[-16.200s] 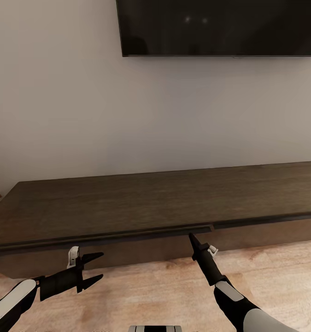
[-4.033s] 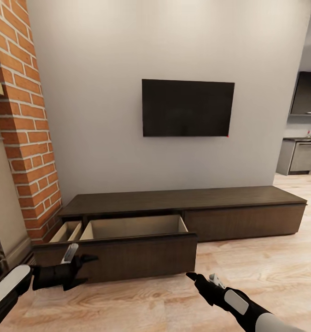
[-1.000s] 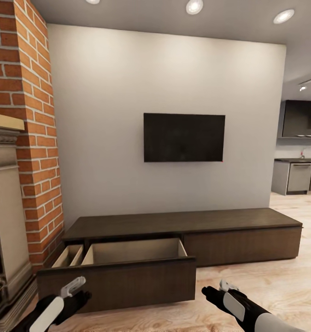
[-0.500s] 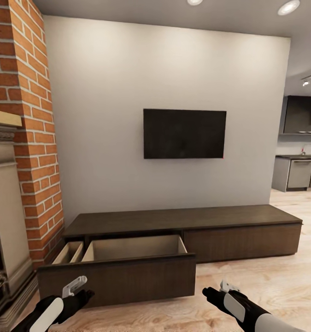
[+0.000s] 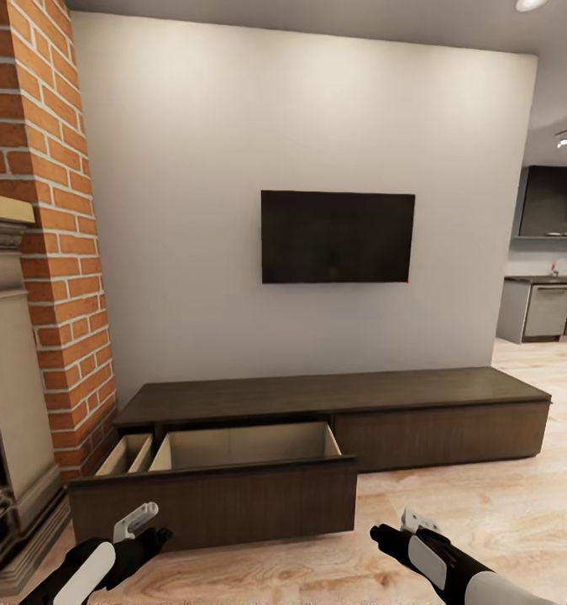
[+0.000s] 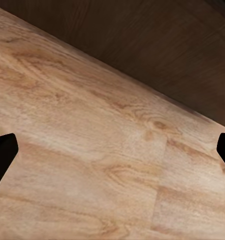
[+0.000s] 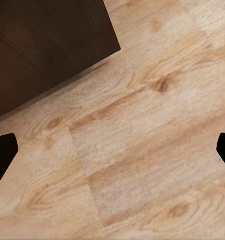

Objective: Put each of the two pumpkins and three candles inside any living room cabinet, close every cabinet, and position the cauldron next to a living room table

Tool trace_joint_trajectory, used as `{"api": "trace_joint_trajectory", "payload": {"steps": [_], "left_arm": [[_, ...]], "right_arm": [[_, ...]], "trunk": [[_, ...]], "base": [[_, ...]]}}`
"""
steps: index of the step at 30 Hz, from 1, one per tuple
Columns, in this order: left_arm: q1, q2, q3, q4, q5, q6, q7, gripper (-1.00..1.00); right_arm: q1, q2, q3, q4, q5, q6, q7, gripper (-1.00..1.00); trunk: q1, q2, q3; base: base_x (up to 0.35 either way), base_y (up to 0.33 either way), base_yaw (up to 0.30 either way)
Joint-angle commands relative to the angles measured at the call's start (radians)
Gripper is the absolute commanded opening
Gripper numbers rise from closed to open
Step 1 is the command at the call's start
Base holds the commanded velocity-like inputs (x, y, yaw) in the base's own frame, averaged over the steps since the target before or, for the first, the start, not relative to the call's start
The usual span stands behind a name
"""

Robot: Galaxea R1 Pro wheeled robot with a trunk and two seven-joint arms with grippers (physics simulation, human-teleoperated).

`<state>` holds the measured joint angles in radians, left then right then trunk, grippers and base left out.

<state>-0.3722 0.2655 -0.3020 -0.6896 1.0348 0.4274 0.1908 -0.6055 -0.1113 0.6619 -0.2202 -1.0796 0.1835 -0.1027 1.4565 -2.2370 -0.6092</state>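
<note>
Since the frame half a second back our head camera has tipped a little lower, so the whole room sits slightly higher in the head view and less ceiling shows; the furniture itself has not shifted, and both arms hang low in front of us as they did then.

The cabinet (image 5: 333, 399) runs long and low against the grey wall, its flat dark top bare. Its left drawer (image 5: 216, 496) is pulled well out toward us, the pale inside visible, with a narrower compartment (image 5: 125, 454) open beside it toward the brick. The right drawer front (image 5: 438, 433) sits flush.

Our left gripper (image 6: 112, 150) hangs just before the open drawer's front, its fingertips (image 6: 2, 152) spread wide at the edges of the left wrist view, nothing between them, with floor and dark wood beyond. Our right gripper (image 7: 112, 150) is likewise spread and empty, over the floor near the drawer's corner (image 7: 100, 35).

The wood floor (image 5: 485, 496) is pale plank with knots. Above the cabinet a black television (image 5: 338, 237) hangs on the wall. A red brick column (image 5: 60, 244) and a fireplace surround (image 5: 6, 403) stand at the left; at the far right a kitchen opening shows dark cupboards (image 5: 556, 202) and a steel appliance (image 5: 545, 309)
</note>
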Motion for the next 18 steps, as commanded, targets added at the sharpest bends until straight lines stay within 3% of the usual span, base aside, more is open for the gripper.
{"api": "trace_joint_trajectory", "payload": {"steps": [1,7,18], "left_arm": [[-0.001,0.001,-0.004,-0.002,0.012,0.001,0.01,1.0],[-0.001,0.001,-0.001,-0.002,0.02,0.005,0.01,1.0],[-0.001,0.001,0.0,-0.002,0.024,0.007,0.01,1.0]], "right_arm": [[0.0,-0.001,0.007,-0.004,-0.007,0.004,-0.008,1.0],[0.0,-0.002,0.007,-0.004,-0.005,0.004,-0.008,1.0],[0.0,-0.001,0.007,-0.004,-0.003,0.002,-0.007,1.0]], "trunk": [[0.0,-0.001,-0.003],[0.0,-0.001,-0.013],[-0.042,0.076,0.003]], "base": [[0.0,0.0,0.0],[0.0,0.0,0.0],[0.0,0.0,0.0]]}}
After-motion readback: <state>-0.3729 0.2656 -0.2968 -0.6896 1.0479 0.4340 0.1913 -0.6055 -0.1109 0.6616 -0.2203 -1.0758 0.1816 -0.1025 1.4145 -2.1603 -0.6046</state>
